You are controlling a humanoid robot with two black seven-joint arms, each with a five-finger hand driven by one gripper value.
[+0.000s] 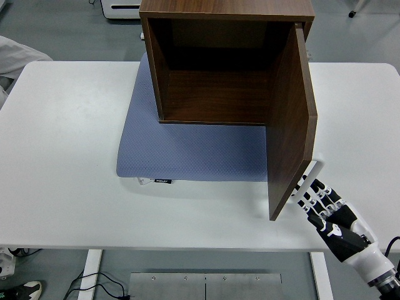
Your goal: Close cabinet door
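Observation:
A dark brown wooden cabinet (219,62) stands on a blue-grey mat (187,150) at the table's back middle. Its inside is empty. Its door (290,125) is hinged on the right and swung wide open toward me, with a white handle (310,172) on its outer face. My right hand (319,199) comes in from the lower right, fingers spread and holding nothing, fingertips just right of the door's lower front corner, close to the handle. The left arm is out of view.
The white table (62,156) stretches to the left and front of the mat. A person's light sleeve (15,53) shows at the left edge. Cables and a metal plate lie on the floor below the near edge.

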